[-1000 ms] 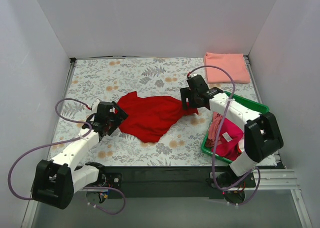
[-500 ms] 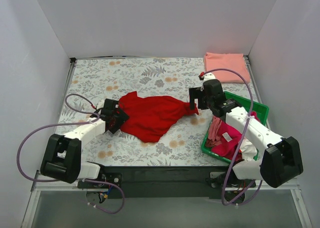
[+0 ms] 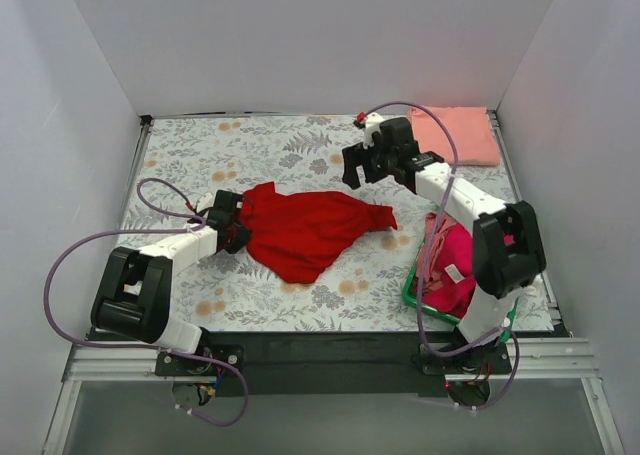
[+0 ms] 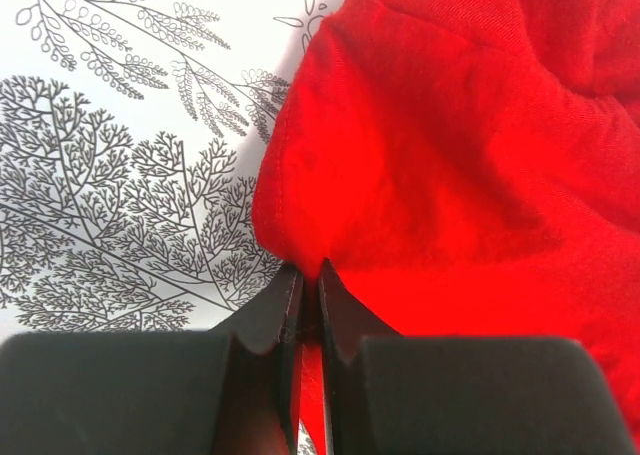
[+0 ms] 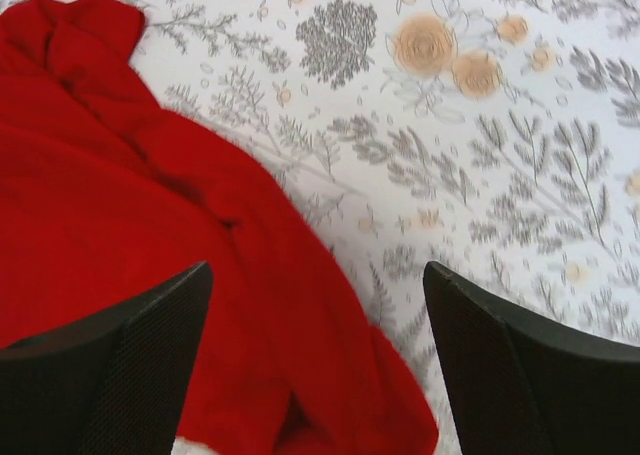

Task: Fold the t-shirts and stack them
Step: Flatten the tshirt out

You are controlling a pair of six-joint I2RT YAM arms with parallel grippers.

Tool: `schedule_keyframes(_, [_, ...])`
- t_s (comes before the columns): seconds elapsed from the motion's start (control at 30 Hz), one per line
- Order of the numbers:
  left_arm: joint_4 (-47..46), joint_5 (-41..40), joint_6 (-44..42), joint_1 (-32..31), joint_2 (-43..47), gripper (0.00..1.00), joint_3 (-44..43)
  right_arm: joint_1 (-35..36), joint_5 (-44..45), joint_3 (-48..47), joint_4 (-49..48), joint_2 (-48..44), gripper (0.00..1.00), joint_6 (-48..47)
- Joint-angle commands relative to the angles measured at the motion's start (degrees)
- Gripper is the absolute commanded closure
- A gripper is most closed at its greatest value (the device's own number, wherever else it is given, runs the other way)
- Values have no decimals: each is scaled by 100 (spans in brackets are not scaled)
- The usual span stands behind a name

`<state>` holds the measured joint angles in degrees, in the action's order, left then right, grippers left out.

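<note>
A crumpled bright red t-shirt (image 3: pixel 310 230) lies in the middle of the floral table cover. My left gripper (image 3: pixel 237 231) sits at its left edge. In the left wrist view the left gripper (image 4: pixel 308 275) is shut, pinching the hem of the red t-shirt (image 4: pixel 450 155). My right gripper (image 3: pixel 356 167) hovers open behind the shirt's right end, touching nothing. In the right wrist view the right gripper (image 5: pixel 318 270) shows wide jaws above the red t-shirt (image 5: pixel 120 205). A folded salmon-pink t-shirt (image 3: pixel 455 135) lies at the back right.
A green bin (image 3: pixel 411 297) at the front right holds magenta and pink t-shirts (image 3: pixel 455 265), partly hidden by my right arm. White walls close the table on three sides. The floral cover (image 3: pixel 220 155) shows bare at the back left.
My left gripper has slid to the red shirt's left edge and shut on it. My right arm has swung away from the shirt's right end toward the back, staying open.
</note>
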<state>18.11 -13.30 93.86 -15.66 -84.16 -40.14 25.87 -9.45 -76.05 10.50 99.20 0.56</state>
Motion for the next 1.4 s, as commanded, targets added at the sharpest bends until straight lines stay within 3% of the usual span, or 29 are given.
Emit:
schedule_keyframes(0.0, [298,-393,-61,-7,128,100,-117,6,-540,-804,91,871,9,-363])
schedule_keyframes(0.23, [351,-568,-35,-7,-152,100,-187,103,-21,-1939,821,2173,20,-706])
schedule_keyframes(0.5, [474,-603,-52,-7,-399,100,-424,155,-443,-1115,901,2016,31,-408])
schedule_keyframes(0.6, [483,-621,-52,2,-330,100,-433,147,-698,-640,752,1814,47,-162])
schedule_keyframes(0.73, [501,-604,-96,-7,-154,100,-459,173,-874,-253,480,1507,98,-108])
schedule_keyframes(1.0, [624,-648,-246,-7,1102,100,-907,366,241,-121,137,-364,99,-179])
schedule_keyframes(1.37, [70,56,-764,-42,3624,100,-1890,498,558,635,-470,-3606,99,-214])
